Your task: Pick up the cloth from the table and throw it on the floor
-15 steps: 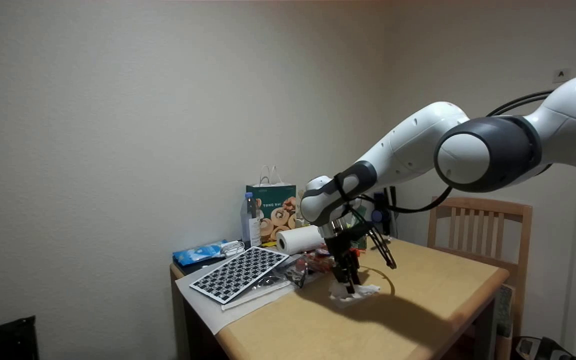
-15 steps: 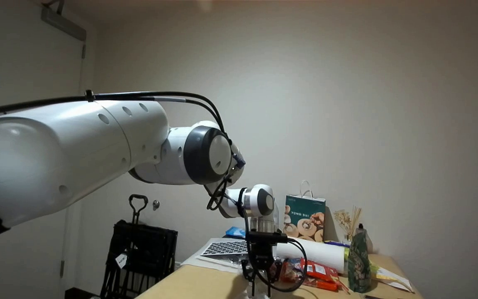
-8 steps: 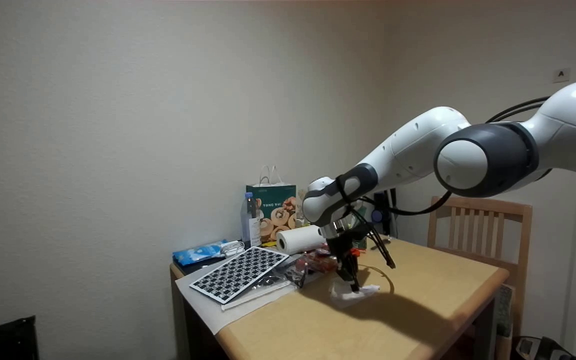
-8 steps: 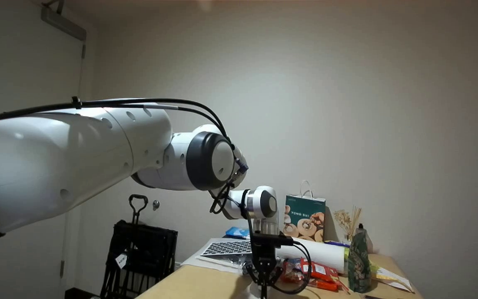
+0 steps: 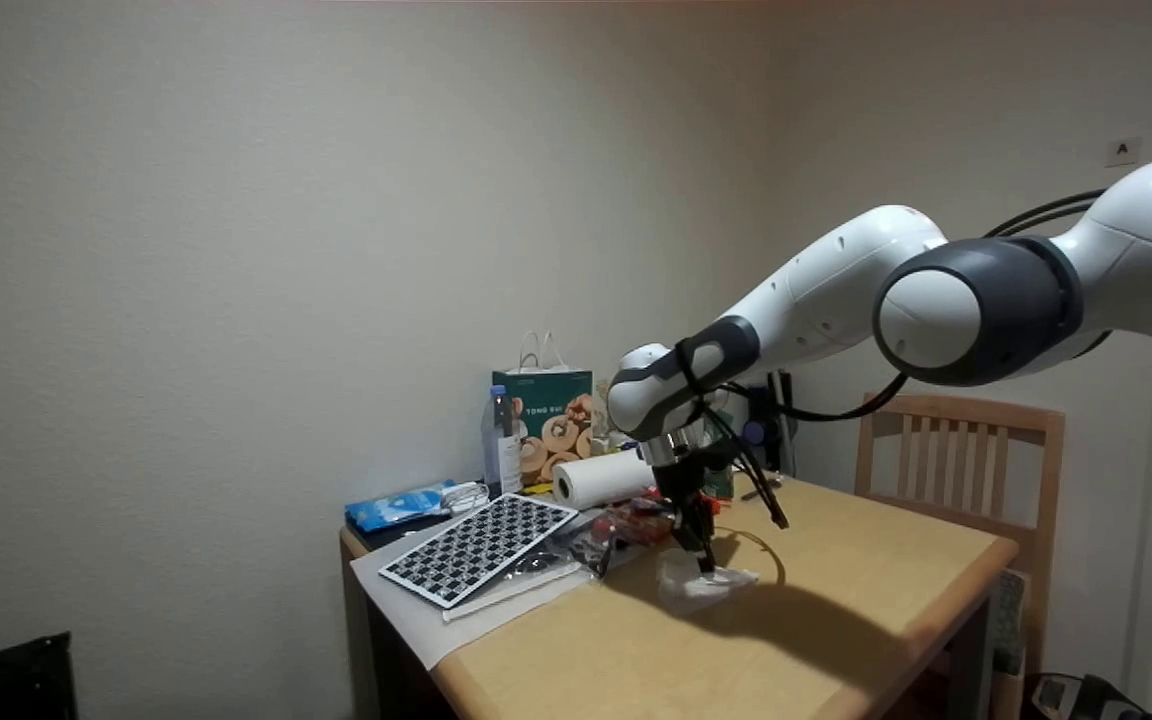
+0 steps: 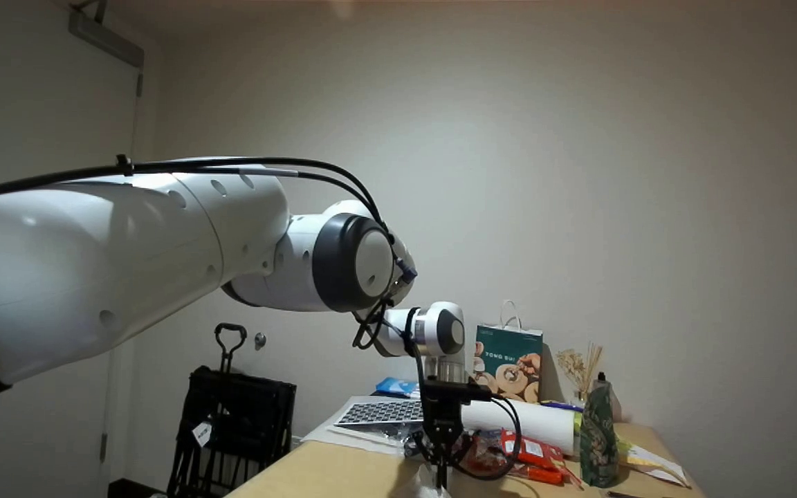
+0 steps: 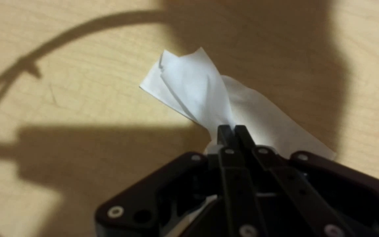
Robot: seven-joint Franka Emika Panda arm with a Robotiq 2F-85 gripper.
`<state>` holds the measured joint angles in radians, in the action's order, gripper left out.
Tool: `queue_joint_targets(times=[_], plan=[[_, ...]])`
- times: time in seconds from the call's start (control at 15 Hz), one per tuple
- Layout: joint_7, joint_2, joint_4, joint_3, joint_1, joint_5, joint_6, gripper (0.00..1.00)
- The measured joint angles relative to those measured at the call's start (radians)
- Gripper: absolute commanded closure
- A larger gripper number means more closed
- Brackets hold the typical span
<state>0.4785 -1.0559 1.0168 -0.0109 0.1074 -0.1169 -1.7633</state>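
The white, tissue-like cloth (image 5: 691, 590) is on the wooden table (image 5: 576, 670). It also shows at the bottom of an exterior view (image 6: 426, 483). In the wrist view the cloth (image 7: 196, 82) is pinched into a fold between the fingertips of my gripper (image 7: 231, 129). My gripper points down and also shows in both exterior views (image 5: 706, 568) (image 6: 442, 477). It is shut on the cloth. The pinched part is raised a little and the outer ends hang down towards the tabletop. The part of the cloth behind the fingers is hidden. The floor is mostly out of view.
A checkered board (image 5: 481, 548), plastic bags, red packets (image 6: 533, 453), a paper roll (image 5: 601, 480), a bottle (image 5: 501, 445) and a paper bag (image 5: 546, 420) stand or lie beyond the gripper. A wooden chair (image 5: 956, 460) is at the table's side. A black folded cart (image 6: 232, 429) stands by the door.
The fingers were apart over the cloth one second ago and have closed on it. The gripper has since risen slightly, and the middle of the cloth has come up with it.
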Motion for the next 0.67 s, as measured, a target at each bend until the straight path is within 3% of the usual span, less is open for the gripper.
queue_joint_targets(times=[0.53,0.6,0.67], plan=[[-0.013,0.123,0.028,0.024,-0.103,0.0,0.011,0.93],[-0.013,0.126,0.033,0.024,-0.105,0.0,0.011,0.68],[-0.013,0.127,0.037,0.023,-0.104,0.0,0.011,0.67]])
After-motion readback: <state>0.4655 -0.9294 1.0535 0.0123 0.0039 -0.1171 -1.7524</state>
